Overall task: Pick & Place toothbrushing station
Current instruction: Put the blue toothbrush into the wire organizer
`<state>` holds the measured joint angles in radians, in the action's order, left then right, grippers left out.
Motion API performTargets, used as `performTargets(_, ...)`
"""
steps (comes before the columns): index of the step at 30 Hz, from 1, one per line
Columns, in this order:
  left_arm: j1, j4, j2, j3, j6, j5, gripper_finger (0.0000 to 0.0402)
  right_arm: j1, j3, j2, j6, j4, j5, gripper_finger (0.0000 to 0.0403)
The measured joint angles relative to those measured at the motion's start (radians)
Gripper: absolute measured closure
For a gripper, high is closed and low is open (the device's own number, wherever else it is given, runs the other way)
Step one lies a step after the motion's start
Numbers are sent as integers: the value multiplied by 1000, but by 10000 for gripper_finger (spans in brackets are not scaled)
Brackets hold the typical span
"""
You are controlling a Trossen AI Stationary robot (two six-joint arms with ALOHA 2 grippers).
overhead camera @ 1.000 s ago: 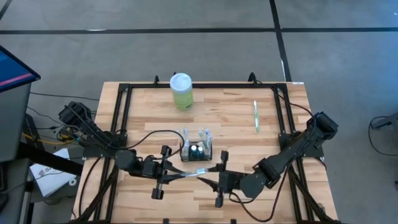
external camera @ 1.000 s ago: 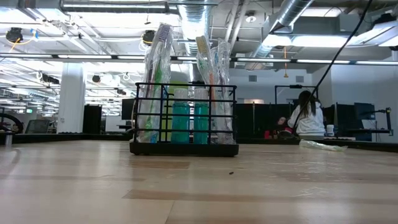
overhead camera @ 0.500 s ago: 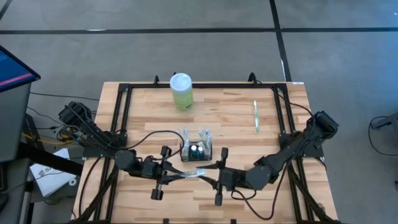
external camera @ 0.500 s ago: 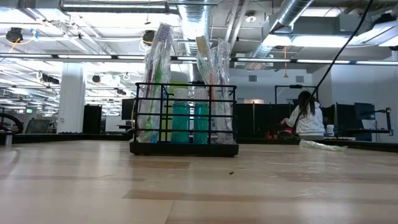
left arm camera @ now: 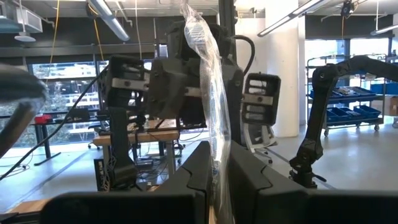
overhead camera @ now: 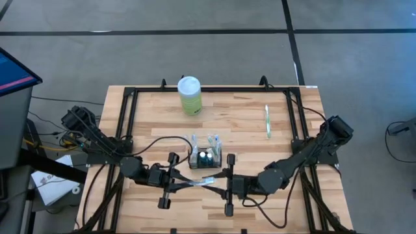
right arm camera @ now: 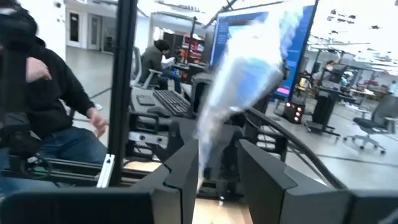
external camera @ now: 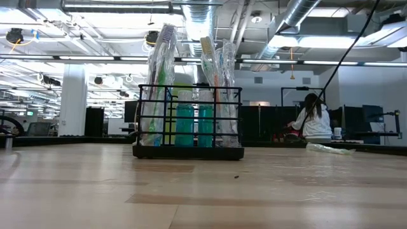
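Note:
The toothbrushing station (overhead camera: 205, 156), a black wire-mesh caddy (external camera: 188, 121), stands on its base mid-table with wrapped toothbrushes and teal tubes upright in it. Just nearer than it, a toothbrush in a clear wrapper (overhead camera: 203, 182) hangs level above the table between my two grippers. My left gripper (overhead camera: 186, 184) is shut on one end of it. My right gripper (overhead camera: 220, 184) faces it from the right, part open around the other end. Neither gripper shows in the low view. My left gripper pinches the wrapper's end (left arm camera: 217, 163) between its two fingers, coming level from the table's left and lying along the toothbrush. The wrapped toothbrush (left arm camera: 208, 74) runs on past the fingertips, clear of the table. My right gripper has the wrapper's other end (right arm camera: 205, 158) between its two fingers, coming level from the table's right. The wrapper lies against one finger (right arm camera: 186, 168), and the rest of the toothbrush (right arm camera: 245, 74) reaches on beyond the fingertips, clear of the table.
A pale green bottle with a white cap (overhead camera: 189, 95) stands near the table's far edge. Another wrapped toothbrush (overhead camera: 267, 121) lies flat at the far right. A black frame (overhead camera: 127, 123) runs round the table. Bare wood lies left and right of the caddy.
My right wrist has turned and the hand behind it has swung a little toward the table's far edge, coming more in line with the toothbrush. Its fingers stay at the toothbrush's end. The caddy has not moved.

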<state>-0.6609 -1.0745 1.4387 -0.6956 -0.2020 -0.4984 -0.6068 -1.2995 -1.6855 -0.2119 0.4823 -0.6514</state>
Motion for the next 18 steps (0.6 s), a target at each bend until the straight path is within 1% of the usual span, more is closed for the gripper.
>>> performTargets(4, 0, -5, 0, 0, 0, -5, 383, 9, 0, 0, 0, 30, 14, 300)
performTargets(7, 0, 3, 0, 0, -2, -3, 383, 10, 0, 0, 4, 27, 82, 300)
performTargets(15, 0, 1, 0, 0, -3, 0, 383, 9, 0, 0, -4, 56, 97, 300)
performTargets(18, 0, 1, 0, 0, -3, -1, 383, 17, 0, 0, -6, 68, 124, 300)
